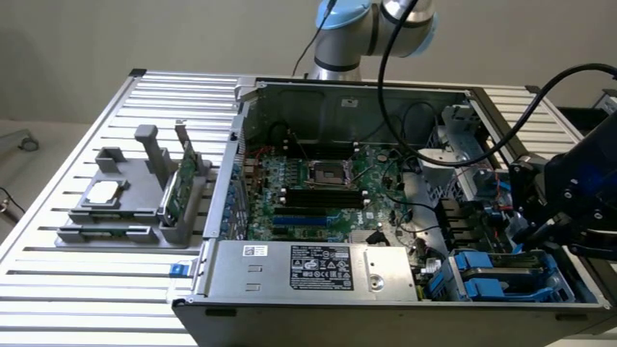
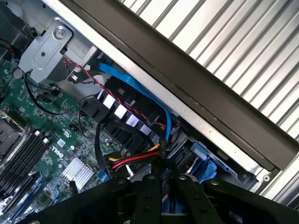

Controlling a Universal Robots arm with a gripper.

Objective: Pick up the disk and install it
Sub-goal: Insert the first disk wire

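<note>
My gripper (image 2: 163,182) hangs over the drive bay at the corner of the open computer case (image 1: 337,94); in the exterior view the gripper (image 1: 542,233) is on the right. Its two black fingers (image 2: 148,196) stand almost together, and I see nothing gripped between them. Just past the fingertips lie blue plastic rails (image 2: 205,163) in the drive bay (image 1: 511,278). No labelled face of the disk is visible, and I cannot tell whether the disk sits between those rails.
The motherboard (image 1: 318,188) fills the case floor, and the silver power supply (image 1: 318,267) sits at its near side. Red, yellow and black cables (image 2: 135,161) and a blue cable (image 2: 140,91) cross close to the fingers. On the exterior view's left, a grey fixture (image 1: 135,217) carries a small silver chip (image 1: 104,191) and a green card (image 1: 181,181).
</note>
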